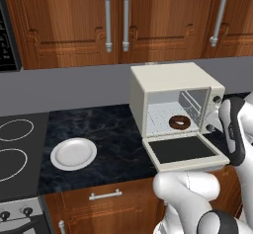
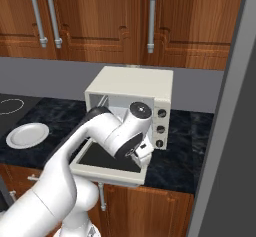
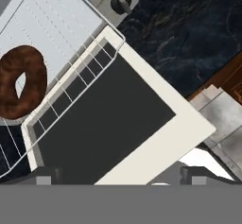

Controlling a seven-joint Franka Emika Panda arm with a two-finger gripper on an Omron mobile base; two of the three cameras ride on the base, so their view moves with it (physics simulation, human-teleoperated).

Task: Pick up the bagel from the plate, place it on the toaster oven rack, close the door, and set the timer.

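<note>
Hovering over the lowered door (image 3: 108, 124), my gripper (image 3: 118, 173) stands spread wide with nothing between its fingertips (image 3: 191, 175). The bagel (image 1: 180, 122) lies inside the cream toaster oven (image 1: 170, 92) on the toaster oven rack (image 3: 56, 43), near the front edge of that shelf. The door hangs flat open over the dark counter (image 1: 113, 134), glass facing up. The plate (image 1: 73, 153) sits bare well to the left, beside the stove (image 1: 17, 149). From the right base camera my arm hides most of the oven's mouth, so I cannot tell the bagel's exact spot there.
</note>
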